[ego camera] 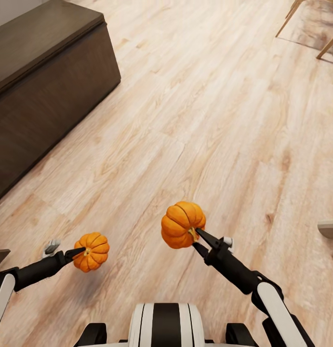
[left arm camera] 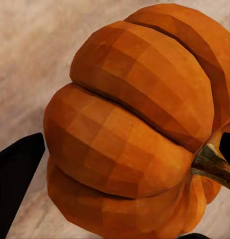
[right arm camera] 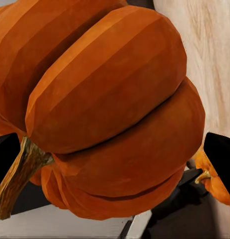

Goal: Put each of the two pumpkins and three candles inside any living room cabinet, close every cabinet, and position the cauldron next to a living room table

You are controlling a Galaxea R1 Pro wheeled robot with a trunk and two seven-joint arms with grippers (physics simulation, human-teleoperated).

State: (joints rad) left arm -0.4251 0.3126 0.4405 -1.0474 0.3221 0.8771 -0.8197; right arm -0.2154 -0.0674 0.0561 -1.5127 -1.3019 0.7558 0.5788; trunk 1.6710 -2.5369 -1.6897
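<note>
Left gripper (ego camera: 81, 251): closed on a small orange pumpkin, which is held clear of the floor at the lower left of the head view; the black fingers are seen pinching in at the stem end.
Right gripper (ego camera: 199, 240): closed on a second pumpkin, lower centre-right of the head view; both dark fingertips are set against its stem end.
Left pumpkin (ego camera: 91, 251): held at the tip of the left gripper, stem turned towards the fingers; in the left wrist view (left arm camera: 139, 124) its ribs and brownish stem are seen close up, with a black finger (left arm camera: 17, 184) at one side.
Right pumpkin (ego camera: 181, 224): carried higher in the picture than the left one and well apart from it; in the right wrist view (right arm camera: 105, 109) it is framed by a dark finger (right arm camera: 220, 158) at each side, the stem lying beside one of them.
Left arm (ego camera: 31, 272): reached in from the lower left edge, forearm nearly level and pointed towards the picture's centre.
Right arm (ego camera: 253, 284): reached in from the lower right corner, angled up and left towards its pumpkin.
Cabinet (ego camera: 46, 91): the dark-brown unit is seen at the upper left, its fronts shut, well apart from both pumpkins.
Floor (ego camera: 209, 120): light wood planks are seen beneath and around everything.
Chair legs (ego camera: 306, 24): pale wooden legs are seen at the upper right corner.
</note>
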